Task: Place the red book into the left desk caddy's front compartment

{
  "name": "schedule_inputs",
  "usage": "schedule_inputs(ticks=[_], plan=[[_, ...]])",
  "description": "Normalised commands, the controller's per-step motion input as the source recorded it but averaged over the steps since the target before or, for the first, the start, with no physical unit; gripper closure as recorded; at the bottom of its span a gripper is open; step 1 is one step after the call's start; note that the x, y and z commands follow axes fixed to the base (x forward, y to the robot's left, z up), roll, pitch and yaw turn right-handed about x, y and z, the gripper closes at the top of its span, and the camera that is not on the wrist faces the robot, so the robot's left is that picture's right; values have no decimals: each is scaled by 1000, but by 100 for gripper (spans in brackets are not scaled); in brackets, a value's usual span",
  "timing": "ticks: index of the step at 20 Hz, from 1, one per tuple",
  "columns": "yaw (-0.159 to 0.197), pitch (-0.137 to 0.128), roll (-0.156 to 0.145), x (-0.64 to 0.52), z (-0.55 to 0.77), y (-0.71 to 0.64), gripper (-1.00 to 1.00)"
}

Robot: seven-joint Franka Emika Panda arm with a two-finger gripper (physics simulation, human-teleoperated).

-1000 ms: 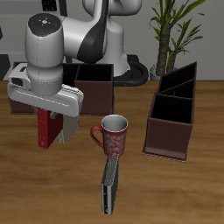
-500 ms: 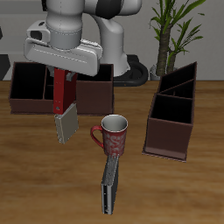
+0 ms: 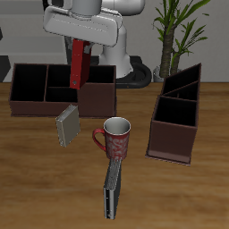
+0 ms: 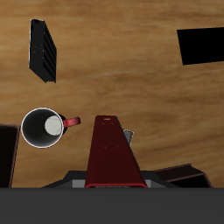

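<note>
The red book (image 3: 80,63) hangs upright in the air, and my gripper (image 3: 81,43) is shut on its upper end. It hovers above the near wall of the dark caddy (image 3: 97,92) at the back of the table. In the wrist view the red book (image 4: 114,156) runs lengthwise between the jaws. The left desk caddy (image 3: 172,141) stands at the back left, below the red book, and its front compartment (image 3: 176,111) is open at the top with nothing in it.
A red patterned mug (image 3: 116,139) stands mid-table, also seen as the mug (image 4: 44,129) from above. A grey book (image 3: 67,125) stands on edge beside it. A black book (image 3: 112,186) lies nearer the front edge. A plant (image 3: 183,31) rises at the back.
The arm has lifted the red book from table height beside the grey book and carried it up and back. The grey book stays standing where it was.
</note>
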Motion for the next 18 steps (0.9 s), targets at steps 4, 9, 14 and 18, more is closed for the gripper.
schedule_inputs(ticks=[4, 9, 14, 18], plan=[[0, -28, -40, -418, 62, 168, 100], [0, -10, 1, -338, 3, 242, 100], [17, 20, 37, -367, -101, 586, 100], [25, 29, 21, -299, -124, 277, 100]])
